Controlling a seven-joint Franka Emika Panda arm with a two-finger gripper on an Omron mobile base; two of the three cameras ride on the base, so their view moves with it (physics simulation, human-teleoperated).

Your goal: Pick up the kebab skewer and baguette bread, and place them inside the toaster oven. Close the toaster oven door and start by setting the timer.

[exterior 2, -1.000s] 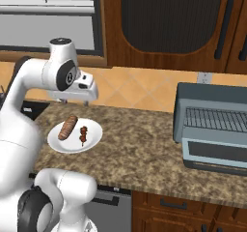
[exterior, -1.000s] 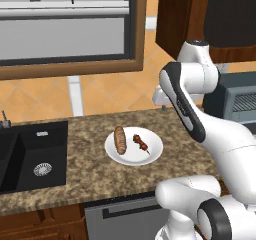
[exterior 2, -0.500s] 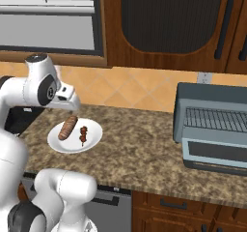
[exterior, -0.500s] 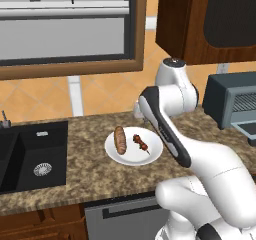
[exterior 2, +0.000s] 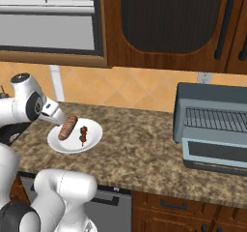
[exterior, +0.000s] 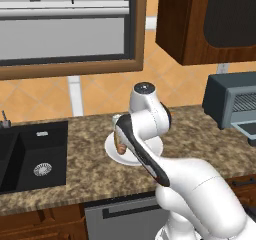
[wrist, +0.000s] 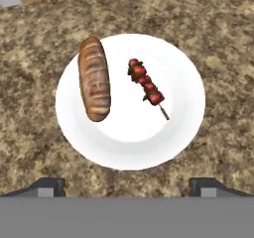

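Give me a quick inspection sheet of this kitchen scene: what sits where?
Surface: speckled brown stone counter, with a black sink at its left end.
Job's things: baguette bread and kebab skewer lie side by side, apart, on a white plate. Toaster oven stands at the counter's right end, its door dropped open, rack bare.
Clutter: nothing seen.
Pincer: pincer open, hanging above the plate, holding nothing.
Cables: nothing seen.
Surroundings: window, dark wood cabinets, orange tiled wall.
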